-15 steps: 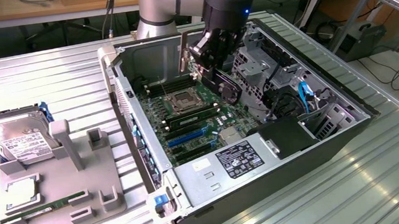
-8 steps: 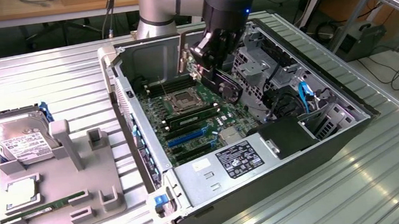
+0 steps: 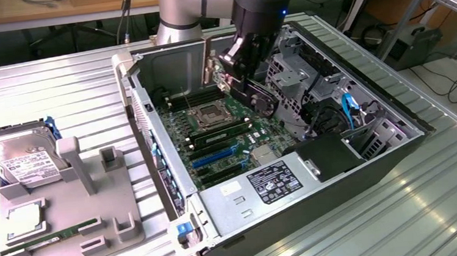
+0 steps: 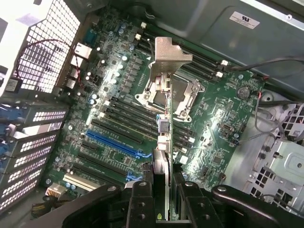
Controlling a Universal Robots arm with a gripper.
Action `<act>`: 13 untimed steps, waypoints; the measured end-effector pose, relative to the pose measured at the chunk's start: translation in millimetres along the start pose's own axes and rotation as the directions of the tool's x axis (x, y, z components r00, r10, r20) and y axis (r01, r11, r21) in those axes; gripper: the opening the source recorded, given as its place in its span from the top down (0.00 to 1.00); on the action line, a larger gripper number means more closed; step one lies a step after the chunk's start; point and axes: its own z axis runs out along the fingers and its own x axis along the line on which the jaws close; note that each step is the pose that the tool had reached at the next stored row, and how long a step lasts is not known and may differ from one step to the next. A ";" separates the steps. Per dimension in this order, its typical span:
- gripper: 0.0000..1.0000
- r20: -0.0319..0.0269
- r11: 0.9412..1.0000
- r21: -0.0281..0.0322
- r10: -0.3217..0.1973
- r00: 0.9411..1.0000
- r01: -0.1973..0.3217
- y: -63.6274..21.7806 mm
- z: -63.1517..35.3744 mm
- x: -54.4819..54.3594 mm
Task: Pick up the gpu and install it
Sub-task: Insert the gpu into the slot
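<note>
Holding the gpu (image 4: 162, 126) edge-on, the gripper (image 4: 164, 190) has both fingers (image 4: 141, 199) clamped on the card's flat sides; jaws narrow, card between them. The card runs out past the fingertips, and its silver bracket (image 4: 168, 54) is at the end farthest from the gripper.

Step in hand, my read: carry/approach. Pick is done, install not yet. The gpu hangs inside the open case (image 3: 155, 103), clear of the board (image 4: 118, 109), not seated in anything.

Under the gripper is the board. The cpu socket (image 4: 192, 102) sits behind the card's far end. The blue slot (image 4: 114, 140) lies off to one side of the fingers, not under the card's edge. The dark slots beside it are equally off to that side.

The card's line looks turned against the run of the slots, though the angle is hard to judge.

What seating calls for, as I judge it:
- card edge parallel to and directly over the slot
- bracket toward the case's rear wall
- a straight push down

Risks:
- catching the bracket on the case wall
- pressing the card down beside the slot

Well away from the gripper, outside the case, a drive (image 3: 23, 159) lies in a grey tray (image 3: 74, 238).
</note>
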 end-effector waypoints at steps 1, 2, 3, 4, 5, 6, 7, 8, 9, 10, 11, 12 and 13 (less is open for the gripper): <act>0.74 0.000 1.000 0.000 -0.005 1.000 0.005 0.0 0.0 0.0; 0.74 0.000 1.000 0.000 -0.015 1.000 0.015 0.0 0.0 0.0; 0.74 -0.001 1.000 -0.001 -0.021 1.000 0.021 0.0 0.0 0.0; 0.74 -0.001 1.000 -0.001 -0.026 1.000 0.026 0.0 0.0 0.0; 0.74 -0.001 0.999 -0.001 -0.033 0.999 0.033 0.0 0.0 0.0; 0.74 -0.001 0.999 -0.001 -0.037 0.999 0.037 0.0 0.0 0.0; 0.74 -0.001 0.999 -0.001 -0.042 0.999 0.042 0.0 0.0 0.0; 0.74 -0.001 0.999 -0.001 -0.047 0.999 0.047 0.0 0.0 0.0; 0.74 -0.002 0.999 -0.001 -0.052 0.999 0.052 0.0 0.0 0.0; 0.74 -0.002 0.998 -0.001 -0.057 0.998 0.057 0.0 0.0 0.0; 0.74 -0.002 0.998 -0.002 -0.062 0.998 0.062 0.0 0.0 0.0; 0.74 -0.002 0.998 -0.002 -0.066 0.998 0.066 0.0 0.0 0.0; 0.74 -0.002 0.998 -0.002 -0.070 0.998 0.070 0.0 -0.1 0.0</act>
